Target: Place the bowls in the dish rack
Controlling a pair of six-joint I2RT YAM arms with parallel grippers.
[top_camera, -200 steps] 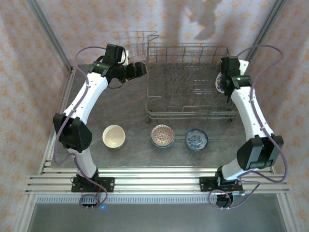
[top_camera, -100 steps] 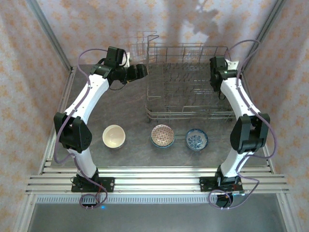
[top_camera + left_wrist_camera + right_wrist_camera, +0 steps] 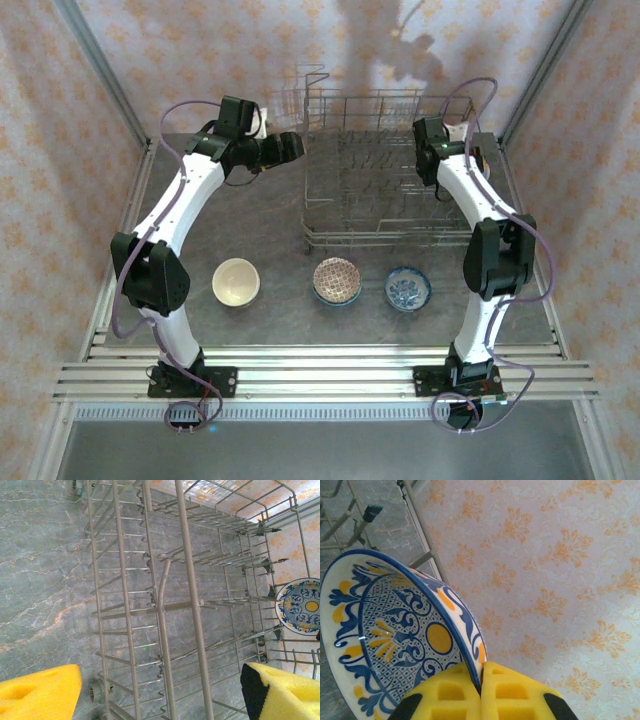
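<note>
Right gripper pinches the rim of a blue-and-white bowl with an orange centre, over the right end of the dish rack. Left gripper hangs spread wide just beside the dish rack's left edge. Cream bowl, red-patterned bowl and blue bowl sit on open tabletop before it.

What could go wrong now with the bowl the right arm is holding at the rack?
1. The right gripper pinches the blue-and-orange bowl only by its rim, so it may slip or swing.
2. The dish rack has closely set tines; the bowl could catch on one and land crooked.
3. The open left gripper sits close to the rack's end and might get bumped.
</note>
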